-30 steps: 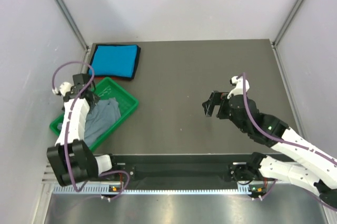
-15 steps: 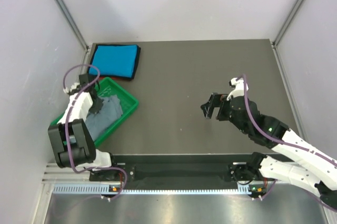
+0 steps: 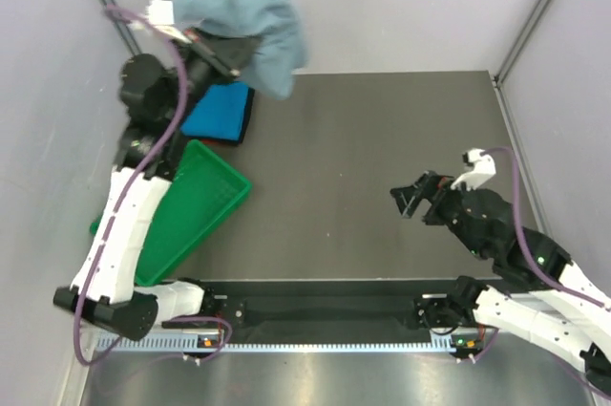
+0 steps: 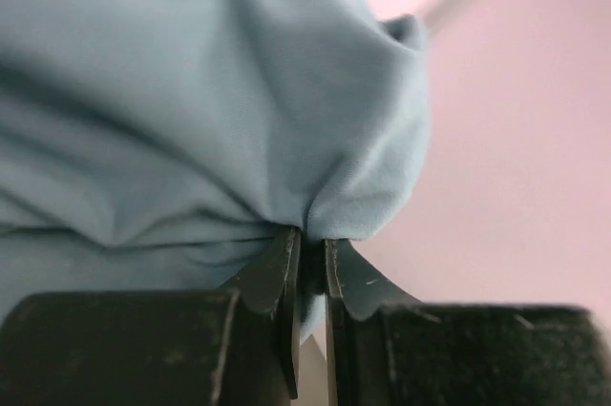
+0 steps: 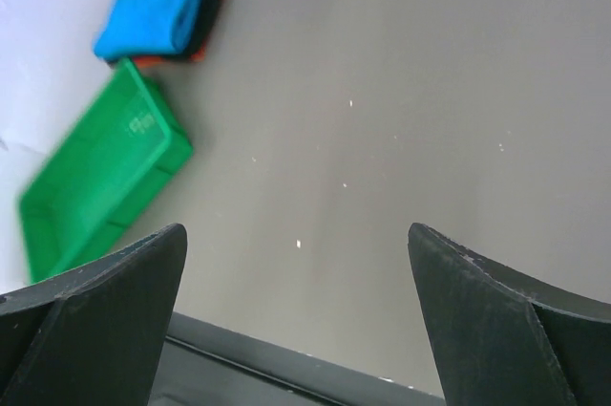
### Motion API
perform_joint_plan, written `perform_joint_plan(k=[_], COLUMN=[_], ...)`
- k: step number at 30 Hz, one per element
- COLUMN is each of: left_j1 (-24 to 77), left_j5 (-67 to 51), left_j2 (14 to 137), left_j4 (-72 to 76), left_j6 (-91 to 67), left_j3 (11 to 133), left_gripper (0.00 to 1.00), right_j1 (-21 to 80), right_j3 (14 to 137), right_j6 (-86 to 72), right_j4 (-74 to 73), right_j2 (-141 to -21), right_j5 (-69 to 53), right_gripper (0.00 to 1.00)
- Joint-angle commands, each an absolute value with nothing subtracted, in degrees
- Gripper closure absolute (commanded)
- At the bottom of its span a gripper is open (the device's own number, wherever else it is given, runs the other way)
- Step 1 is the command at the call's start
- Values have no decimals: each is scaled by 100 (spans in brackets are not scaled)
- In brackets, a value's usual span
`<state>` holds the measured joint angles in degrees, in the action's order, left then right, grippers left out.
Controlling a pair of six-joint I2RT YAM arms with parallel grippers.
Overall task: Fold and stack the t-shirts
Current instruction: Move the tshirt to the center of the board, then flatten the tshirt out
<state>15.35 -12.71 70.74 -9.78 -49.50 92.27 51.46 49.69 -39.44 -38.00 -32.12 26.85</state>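
The dusty grey-blue t-shirt hangs bunched in the air, high over the table's far left corner. My left gripper is shut on a fold of it. The left wrist view shows that t-shirt pinched between the nearly closed jaws of the left gripper. The turquoise-blue t-shirt with dark edging lies folded flat at the far left, also seen from the right wrist. My right gripper stands open over the bare table at the right, nothing between its fingers.
A green plastic tray sits tilted at the left edge, just in front of the folded tee, and looks empty. Grey walls and metal corner posts close in the back. The dark table top stretches between the arms.
My left gripper shut on the grey-blue t-shirt in the tray, then lifted it high out toward the far left. The right arm drew slightly right and back.
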Motion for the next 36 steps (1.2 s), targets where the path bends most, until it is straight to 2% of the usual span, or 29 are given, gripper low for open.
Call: perform_joint_plan(k=[1, 2, 3, 7, 8, 10, 14, 17, 22, 25, 26, 30, 31, 32, 34, 36], left_j1=[2275, 2598, 2741, 3365, 3497, 3585, 3744, 3744, 3727, 3543, 3481, 3331, 3314, 3322, 3322, 3340], left_j5=[-2426, -2304, -2050, -1766, -1810, -2090, -1505, -1135, -712, -571, -597, -720, -790, -887, -1290, -1616], left_j2=[7699, 7725, 7726, 7936, 8111, 8252, 8166, 8261, 8832, 9586, 9754, 10466, 10729, 10853, 11186, 11372], left_j4=[386, 352, 352, 255, 168, 27, -884, -1387, -1696, -1775, -1793, -1740, -1688, -1609, -1373, -1196], left_j6=[-5432, -5353, -5274, -4949, -4931, -4678, -4202, -3886, -3498, -3489, -3507, -3630, -3647, -3656, -3656, -3612], left_j3=[8571, 8378, 7837, 6535, 6330, 5848, 5441, 5554, 6142, 6705, 6863, 7356, 7487, 7532, 7654, 7734], left_gripper=[100, 98, 83, 59, 48, 33, 30, 29, 27, 26, 26, 26, 26, 27, 32, 39], right_j1=[5124, 5124, 5124, 5133, 5124, 5133, 5133, 5133, 4967, 3994, 3251, 2050, 1787, 1306, 959, 756], right_j3=[5326, 5352, 5361, 5204, 5003, 4756, 4474, 4342, 4789, 5054, 4993, 4781, 4851, 4912, 5036, 5019], right_j6=[-4359, -4438, -4604, -4956, -4992, -4922, -5168, -4809, -4220, -3631, -3299, -2752, -2751, -2873, -3066, -3269], right_j4=[-4227, -4410, -4499, -4895, -4939, -4931, -5194, -4740, -4422, -3485, -3176, -1900, -1577, -1495, -1241, -1029], right_j2=[-2761, -2664, -2463, -1908, -1803, -1486, -1371, -1791, -3917, -5034, -5393, -6010, -6168, -6527, -6880, -7285], right_j5=[3093, 3242, 3330, 3778, 4014, 4209, 4718, 4938, 5335, 4355, 3533, 2376, 1616, 1243, 549, 396], right_gripper=[0, 0, 0, 0, 0, 0, 0, 0, 0, 1, 2, 6, 7, 9, 16, 18])
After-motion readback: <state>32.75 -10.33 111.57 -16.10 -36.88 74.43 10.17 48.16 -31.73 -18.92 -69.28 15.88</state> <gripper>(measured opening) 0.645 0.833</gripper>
